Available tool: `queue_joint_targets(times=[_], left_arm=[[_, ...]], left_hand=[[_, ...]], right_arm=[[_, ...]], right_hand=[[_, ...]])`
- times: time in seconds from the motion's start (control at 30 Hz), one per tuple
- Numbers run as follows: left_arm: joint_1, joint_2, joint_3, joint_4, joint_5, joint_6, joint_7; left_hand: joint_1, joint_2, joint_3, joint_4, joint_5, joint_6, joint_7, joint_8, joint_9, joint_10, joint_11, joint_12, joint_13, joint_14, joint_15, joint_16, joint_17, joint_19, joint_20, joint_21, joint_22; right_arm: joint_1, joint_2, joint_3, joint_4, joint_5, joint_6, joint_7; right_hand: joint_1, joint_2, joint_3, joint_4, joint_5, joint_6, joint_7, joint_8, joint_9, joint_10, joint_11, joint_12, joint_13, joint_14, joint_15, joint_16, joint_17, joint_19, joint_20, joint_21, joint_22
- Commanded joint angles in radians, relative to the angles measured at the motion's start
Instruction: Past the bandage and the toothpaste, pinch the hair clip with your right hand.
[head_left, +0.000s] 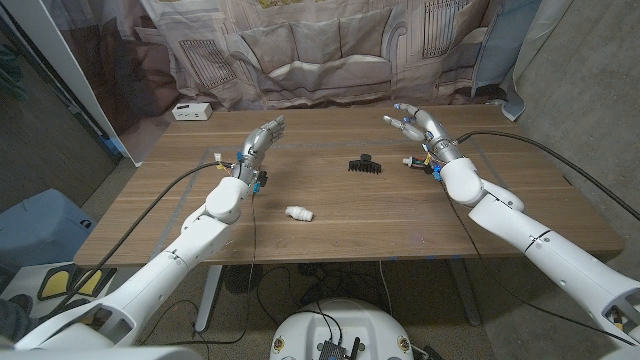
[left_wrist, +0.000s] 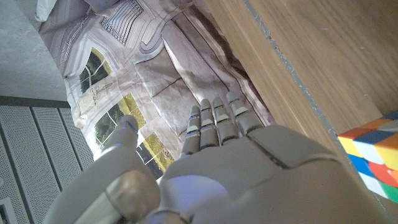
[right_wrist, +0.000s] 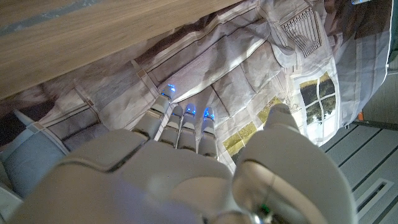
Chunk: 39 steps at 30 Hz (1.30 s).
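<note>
Currently on counter (head_left: 540, 215): black hair clip (head_left: 366, 165) mid-table, white tube (head_left: 299, 213) nearer. Right hand (head_left: 412, 124) and left hand (head_left: 262, 138) both spread, holding nothing.

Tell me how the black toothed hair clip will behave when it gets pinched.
The black toothed hair clip looks like rigid plastic, so probably stiff and light. Its small comb-like teeth offer little flat surface, so it may twist or slip in a pinch. Lying low on the wooden table, it likely slides rather than rolls.

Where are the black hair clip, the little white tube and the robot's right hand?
hair clip (head_left: 367, 165), head view, middle of its black toothed body
white tube (head_left: 299, 213), head view, middle of the tube
right hand (head_left: 413, 124), head view, on the palm
</note>
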Motion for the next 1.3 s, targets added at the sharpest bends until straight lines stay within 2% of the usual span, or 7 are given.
queue_joint_targets(times=[0.03, 0.17, 0.43, 0.67, 0.9, 1.07, 1.3], left_arm=[[-0.001, 0.008, -0.021, 0.025, -0.055, -0.048, -0.062], [-0.002, 0.01, -0.02, 0.035, -0.063, -0.055, -0.08], [0.007, 0.011, -0.014, 0.027, -0.07, -0.038, -0.086], [-0.01, 0.012, 0.0, 0.021, -0.058, -0.023, -0.097], [-0.021, 0.006, 0.011, 0.018, -0.068, -0.001, -0.111], [-0.034, 0.015, 0.017, 0.014, -0.059, 0.014, -0.117], [-0.047, 0.016, 0.019, 0.024, -0.061, 0.025, -0.124]], left_hand=[[-0.001, -0.013, 0.007, 0.0, -0.002, -0.001, 0.003, 0.002, 0.002, -0.008, 0.0, -0.002, 0.003, -0.01, -0.004, -0.007, 0.003, -0.013, -0.006, -0.007, 0.005], [-0.003, -0.015, 0.006, 0.0, -0.003, -0.003, 0.003, 0.001, 0.002, -0.012, 0.001, -0.004, 0.003, -0.012, -0.003, -0.007, 0.003, -0.02, -0.006, -0.011, 0.005], [-0.006, -0.018, 0.005, 0.001, -0.003, -0.012, 0.003, -0.002, 0.001, -0.024, 0.004, -0.009, 0.003, -0.026, 0.0, -0.011, 0.003, -0.034, -0.003, -0.017, 0.005], [-0.009, -0.022, 0.003, 0.002, -0.004, -0.019, 0.006, -0.004, 0.001, -0.031, 0.007, -0.011, 0.002, -0.027, 0.004, -0.009, 0.003, -0.014, -0.006, -0.009, 0.006], [-0.012, -0.025, 0.001, 0.002, -0.005, -0.021, 0.006, -0.003, 0.001, -0.034, 0.007, -0.012, 0.002, -0.034, 0.007, -0.011, 0.003, -0.029, -0.003, -0.016, 0.006], [-0.014, -0.026, 0.0, 0.003, -0.005, -0.022, 0.006, -0.003, 0.001, -0.041, 0.008, -0.014, 0.002, -0.043, 0.007, -0.013, 0.003, -0.042, 0.001, -0.021, 0.006], [-0.017, -0.027, 0.0, 0.004, -0.006, -0.024, 0.006, -0.003, 0.001, -0.044, 0.007, -0.014, 0.002, -0.048, 0.007, -0.012, 0.004, -0.046, 0.001, -0.022, 0.006]], right_arm=[[-0.019, 0.038, 0.037, -0.01, 0.087, 0.051, -0.008], [-0.024, 0.043, 0.056, 0.011, 0.158, 0.098, 0.029], [-0.028, 0.057, 0.082, 0.08, 0.311, 0.181, 0.129], [-0.042, 0.061, 0.109, 0.111, 0.399, 0.229, 0.176], [-0.047, 0.068, 0.129, 0.157, 0.494, 0.264, 0.239], [-0.037, 0.08, 0.136, 0.204, 0.564, 0.277, 0.294], [-0.031, 0.08, 0.143, 0.235, 0.617, 0.272, 0.335]], right_hand=[[-0.016, -0.004, -0.007, 0.001, -0.001, 0.02, 0.009, 0.008, 0.004, -0.004, 0.003, 0.0, -0.001, -0.01, 0.0, 0.002, -0.002, -0.008, -0.003, -0.002, 0.0], [-0.02, -0.003, -0.007, -0.001, -0.001, 0.051, 0.013, 0.021, 0.006, -0.004, 0.004, 0.001, -0.002, -0.008, -0.002, 0.004, -0.004, -0.004, -0.007, 0.002, 0.0], [-0.032, -0.008, -0.011, -0.003, -0.001, -0.004, 0.038, 0.0, 0.006, -0.001, 0.01, 0.004, -0.003, -0.003, -0.003, 0.009, -0.007, 0.004, -0.011, 0.008, 0.0], [-0.042, -0.011, -0.015, -0.002, -0.002, -0.014, 0.058, -0.001, 0.005, -0.014, 0.022, -0.001, -0.004, -0.009, 0.002, 0.008, -0.008, -0.001, -0.012, 0.006, 0.0], [-0.049, -0.013, -0.017, -0.002, -0.002, -0.026, 0.062, -0.004, 0.004, -0.024, 0.015, -0.004, -0.006, -0.013, 0.002, 0.008, -0.009, -0.004, -0.015, 0.005, 0.0], [-0.055, -0.015, -0.019, -0.002, -0.002, -0.032, 0.061, -0.004, 0.003, -0.032, 0.023, -0.006, -0.007, -0.022, 0.005, 0.005, -0.01, -0.01, -0.014, 0.004, 0.0], [-0.067, -0.017, -0.024, 0.001, -0.002, -0.033, 0.086, -0.002, 0.002, -0.037, 0.037, -0.006, -0.008, -0.034, 0.017, 0.003, -0.01, -0.024, -0.01, 0.0, 0.0]])
